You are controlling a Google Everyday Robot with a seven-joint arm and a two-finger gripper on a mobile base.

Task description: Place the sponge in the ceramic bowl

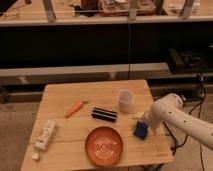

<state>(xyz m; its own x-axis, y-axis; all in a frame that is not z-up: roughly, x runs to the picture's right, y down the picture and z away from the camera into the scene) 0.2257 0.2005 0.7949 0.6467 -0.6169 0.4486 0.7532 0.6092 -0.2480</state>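
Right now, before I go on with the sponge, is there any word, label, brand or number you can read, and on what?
No readable text anywhere.
White object at the table's left edge: any label is too blurred to read.
Ceramic bowl: pale centre pattern, not lettering.
Black striped block, cup, sponge: no markings visible.
Pincer, at the sponge: no marking visible.

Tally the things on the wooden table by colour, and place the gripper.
Orange to orange-red: 2, carrot, ceramic bowl
Black: 1, striped block
Blue: 1, sponge
White or whitish: 3, cup, long white object, small white bit
Total: 7
The gripper is at the sponge, right of the ceramic bowl.
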